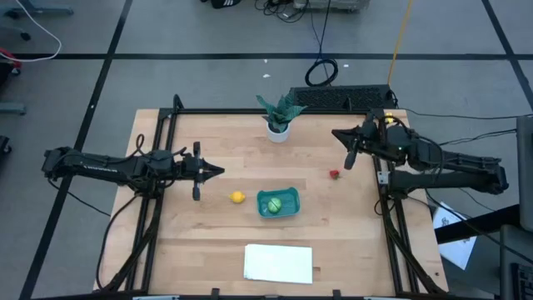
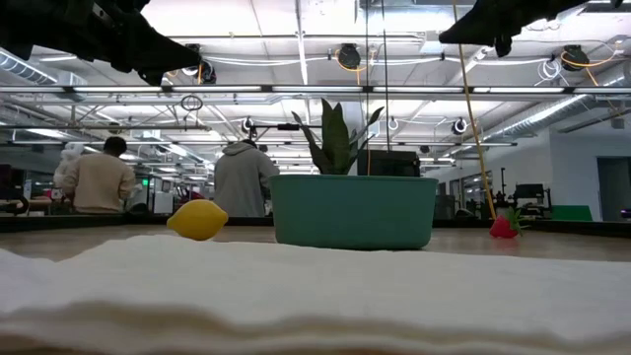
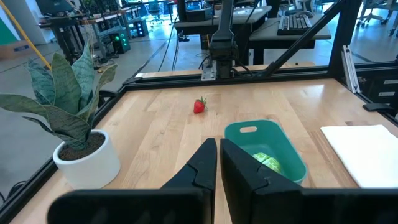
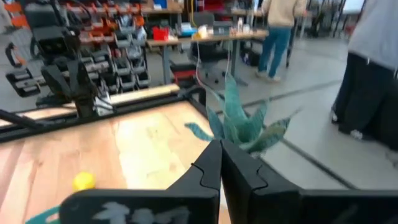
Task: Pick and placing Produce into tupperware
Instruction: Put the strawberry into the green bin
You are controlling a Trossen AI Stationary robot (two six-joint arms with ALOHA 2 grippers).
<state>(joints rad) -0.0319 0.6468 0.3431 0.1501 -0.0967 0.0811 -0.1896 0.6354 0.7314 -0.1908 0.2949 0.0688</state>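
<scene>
The teal tub (image 1: 278, 202) sits mid-desk with the green round piece (image 1: 272, 204) inside it — the yellow lemon piece (image 1: 238, 197) lies just beside the tub, toward the left arm. The small red piece (image 1: 334, 174) rests farther from the tub, toward the right arm. Both pincers hang empty above the desk, jaws pressed narrow — the left pincer (image 1: 218, 171) beyond the lemon from the tub, the right pincer (image 1: 336, 133) beyond the red piece.

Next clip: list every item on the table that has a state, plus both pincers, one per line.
green piece: inside the teal tub
teal tub: upright, holding only the green piece
yellow lemon: loose on the table, left of the tub
red piece: loose on the table, right of the tub
potted plant: upright at the far edge
white sheet: flat at the near edge
left pincer: shut, empty
right pincer: shut, empty
</scene>
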